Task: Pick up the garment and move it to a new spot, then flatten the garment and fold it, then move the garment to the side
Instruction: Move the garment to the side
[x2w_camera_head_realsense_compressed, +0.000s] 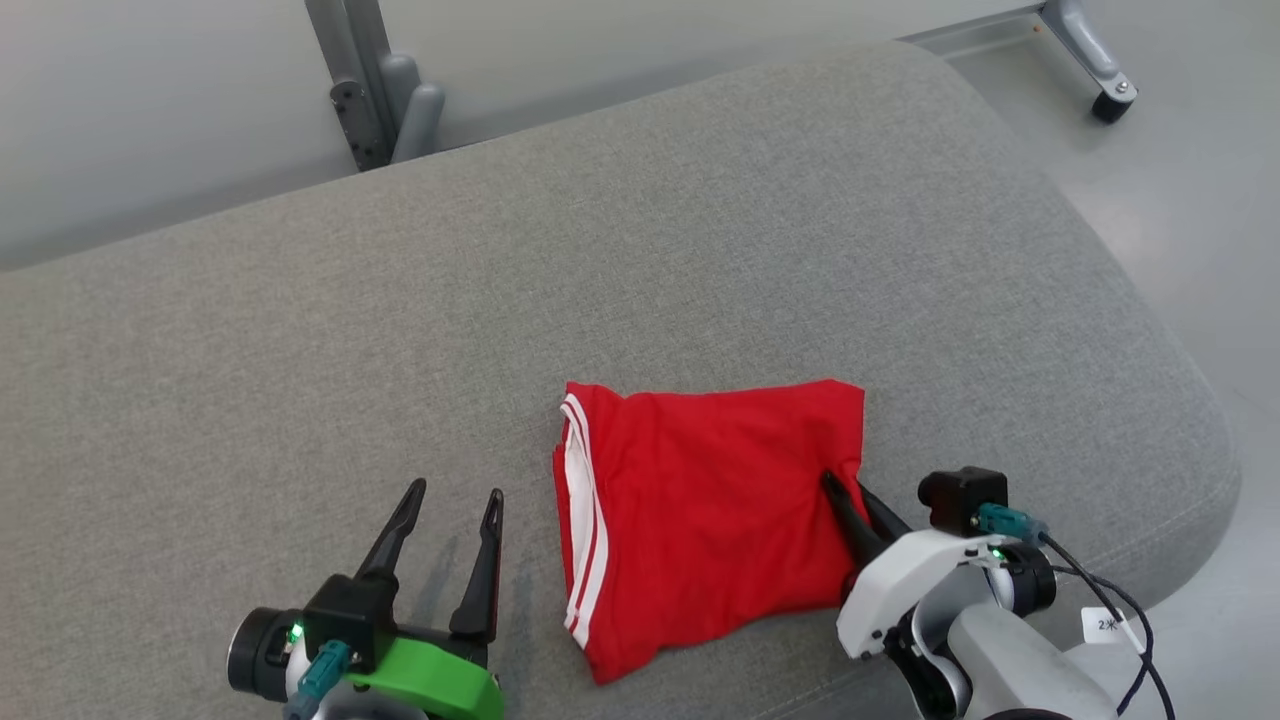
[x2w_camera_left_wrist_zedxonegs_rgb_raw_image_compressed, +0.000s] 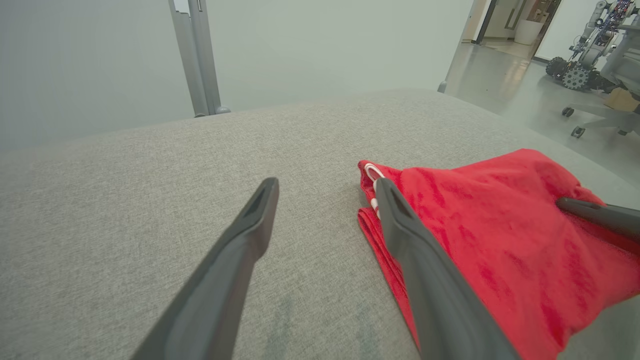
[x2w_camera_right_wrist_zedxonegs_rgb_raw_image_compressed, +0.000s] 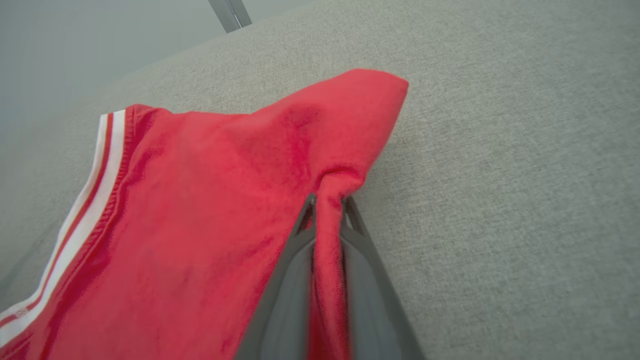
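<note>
The garment (x2w_camera_head_realsense_compressed: 700, 510) is red with white stripes along its left edge and lies folded on the grey cushion (x2w_camera_head_realsense_compressed: 640, 250). My right gripper (x2w_camera_head_realsense_compressed: 840, 490) is shut on the garment's right edge, and the right wrist view shows a ridge of red cloth (x2w_camera_right_wrist_zedxonegs_rgb_raw_image_compressed: 327, 200) pinched between the two fingers. My left gripper (x2w_camera_head_realsense_compressed: 455, 495) stands open just left of the garment, nothing between its fingers. In the left wrist view its right finger (x2w_camera_left_wrist_zedxonegs_rgb_raw_image_compressed: 400, 220) overlaps the striped edge of the garment (x2w_camera_left_wrist_zedxonegs_rgb_raw_image_compressed: 500, 235), and the right gripper's dark fingers (x2w_camera_left_wrist_zedxonegs_rgb_raw_image_compressed: 595, 215) reach in from the right.
The cushion's rounded right edge (x2w_camera_head_realsense_compressed: 1190, 400) drops to a pale floor. A grey metal post (x2w_camera_head_realsense_compressed: 370, 90) rises behind the cushion, and a wheeled leg (x2w_camera_head_realsense_compressed: 1100, 60) stands at the back right. Another robot (x2w_camera_left_wrist_zedxonegs_rgb_raw_image_compressed: 580, 50) and chair legs stand far off on the floor.
</note>
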